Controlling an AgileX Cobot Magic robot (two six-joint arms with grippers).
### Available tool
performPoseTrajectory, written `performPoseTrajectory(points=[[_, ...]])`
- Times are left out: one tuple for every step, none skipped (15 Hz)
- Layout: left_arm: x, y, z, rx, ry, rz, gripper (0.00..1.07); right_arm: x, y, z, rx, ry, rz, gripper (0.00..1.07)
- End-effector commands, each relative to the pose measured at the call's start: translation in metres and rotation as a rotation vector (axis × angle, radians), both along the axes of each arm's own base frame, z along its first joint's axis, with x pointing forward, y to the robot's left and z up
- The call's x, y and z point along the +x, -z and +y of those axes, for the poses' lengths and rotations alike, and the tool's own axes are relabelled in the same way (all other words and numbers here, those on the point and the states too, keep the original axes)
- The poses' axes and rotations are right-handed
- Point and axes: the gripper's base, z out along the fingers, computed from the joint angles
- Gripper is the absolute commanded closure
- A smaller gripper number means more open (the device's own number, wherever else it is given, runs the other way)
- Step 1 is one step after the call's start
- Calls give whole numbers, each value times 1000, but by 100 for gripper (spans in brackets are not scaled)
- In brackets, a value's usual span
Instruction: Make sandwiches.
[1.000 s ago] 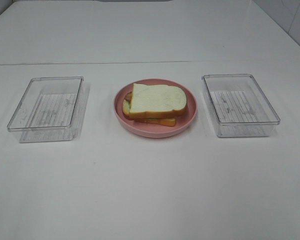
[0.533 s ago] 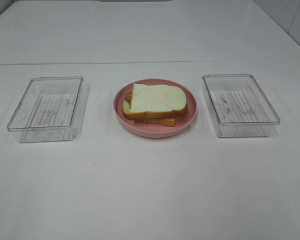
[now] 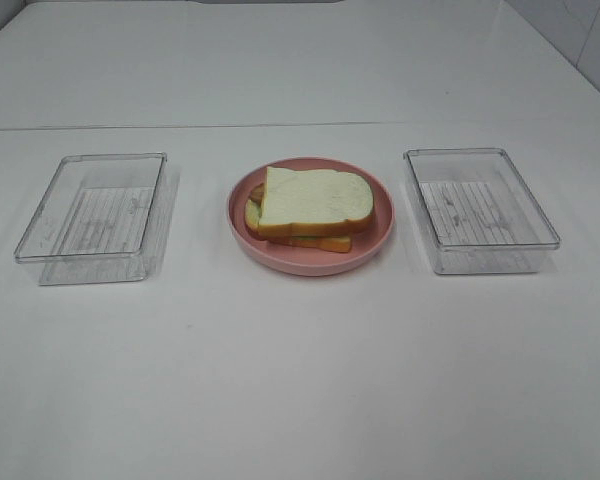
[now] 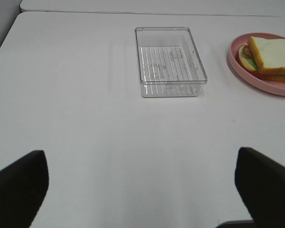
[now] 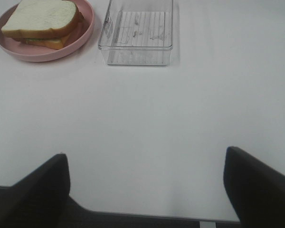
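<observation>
- A staged test bench of a lab sort, not a home kitchen: the white worktop [image 3: 300, 380] is bare and plain.
- Toy bread slices [image 3: 315, 197] sit on a pink plate [image 3: 380, 235].
- Two matching clear trays [image 3: 92, 218] [image 3: 480, 208] flank it evenly, well apart.
- Grey tiled floor [image 3: 595, 35] behind.

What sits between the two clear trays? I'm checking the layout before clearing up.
In the high view, the pink plate holding the sandwich lies between the left tray and right tray.
</observation>
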Motion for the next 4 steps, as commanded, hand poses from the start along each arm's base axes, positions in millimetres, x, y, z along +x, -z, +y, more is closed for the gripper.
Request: performPoseTrajectory(points=[[-3,-1,-1,-4,0,-31,6,-4,1,0,1,2,-33,22],[-2,-1,-1,-4,0,-27,6,-4,1,0,1,2,-33,22],[-2,-1,-1,-4,0,-27,6,-4,1,0,1,2,-33,22],[-2,-1,-1,-4,0,-27,6,-4,1,0,1,2,-33,22]])
